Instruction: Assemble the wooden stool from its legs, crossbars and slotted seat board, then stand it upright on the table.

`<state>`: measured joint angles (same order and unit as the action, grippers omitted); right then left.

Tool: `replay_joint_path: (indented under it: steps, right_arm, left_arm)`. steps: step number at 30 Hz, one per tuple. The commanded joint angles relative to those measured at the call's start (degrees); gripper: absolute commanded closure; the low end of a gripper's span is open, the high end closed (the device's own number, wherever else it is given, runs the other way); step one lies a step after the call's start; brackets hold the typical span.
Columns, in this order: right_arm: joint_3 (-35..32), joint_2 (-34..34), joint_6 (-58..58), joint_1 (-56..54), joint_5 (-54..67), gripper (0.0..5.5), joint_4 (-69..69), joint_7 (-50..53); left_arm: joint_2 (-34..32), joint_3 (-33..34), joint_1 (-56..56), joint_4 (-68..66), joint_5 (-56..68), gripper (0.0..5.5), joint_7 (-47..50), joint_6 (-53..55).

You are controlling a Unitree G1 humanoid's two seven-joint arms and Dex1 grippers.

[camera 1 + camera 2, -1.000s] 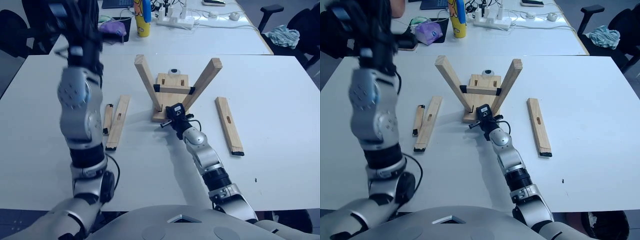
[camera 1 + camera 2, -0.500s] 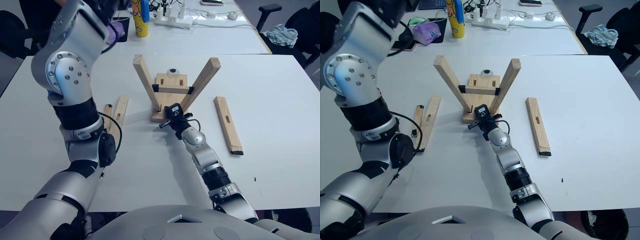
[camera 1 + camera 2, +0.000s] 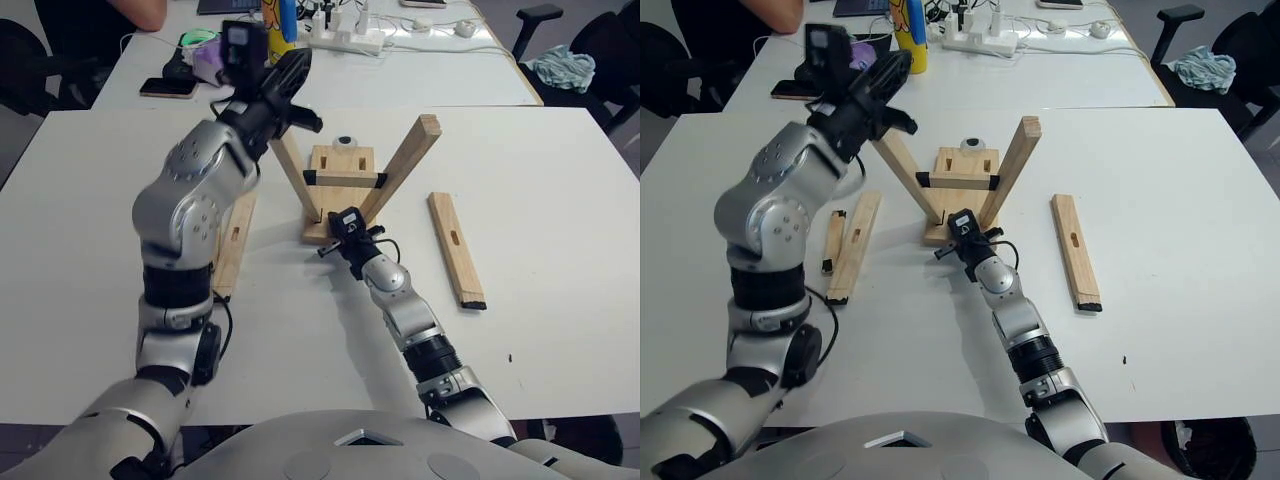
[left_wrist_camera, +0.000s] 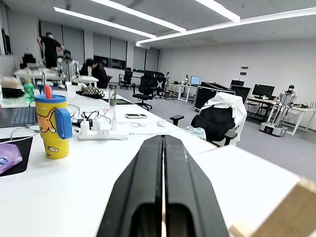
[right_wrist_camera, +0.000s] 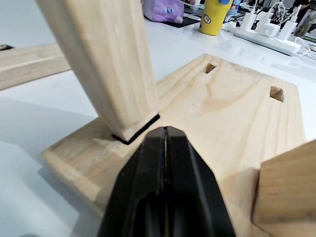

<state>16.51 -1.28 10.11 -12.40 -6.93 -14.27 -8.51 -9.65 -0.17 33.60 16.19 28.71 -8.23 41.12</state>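
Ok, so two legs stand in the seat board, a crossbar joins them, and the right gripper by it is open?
Not open: the right wrist view shows the right gripper shut, by the seat board. Two legs and the crossbar are as stated.

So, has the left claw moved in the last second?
Yes. The left claw has swung down and to the right, ending by the upper end of the stool's left leg, which has stayed put.
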Motion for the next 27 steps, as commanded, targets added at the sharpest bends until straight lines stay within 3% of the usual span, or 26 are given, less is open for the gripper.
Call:
replay_joint_path:
  steps: [1,9,15,18,22,27]
  right_arm:
    - [1.9,-0.5,9.1,5.7,-1.0,5.50,-5.4,-1.7]
    - [1.2,-0.1,8.4,5.1,-1.3,5.50,-8.1,-1.6]
    - [0.5,-1.3,7.9,4.6,-1.6,5.50,-9.2,-1.9]
    - [0.3,-3.1,6.6,4.8,-2.2,5.50,-8.0,-2.2]
    - [-2.5,-4.8,-6.2,9.1,6.0,5.50,5.5,-9.5]
    - [-4.3,-8.5,-6.4,12.6,12.4,5.50,20.4,-16.0]
  left_arm:
    - [1.5,-6.5,-6.8,-2.5,-1.5,5.49,1.7,9.6]
    - [5.3,-2.8,1.2,2.3,-8.2,5.49,5.0,-8.3]
    - [1.3,2.8,-0.1,5.3,-16.7,5.49,7.7,-20.5]
    - [-1.3,4.0,-3.4,5.5,-20.3,5.49,7.8,-21.9]
    - [-7.4,0.9,-14.5,-0.5,-23.8,5.49,1.9,-17.8]
    - [-11.9,-3.1,-31.6,-7.4,-28.7,5.49,-2.4,-21.3]
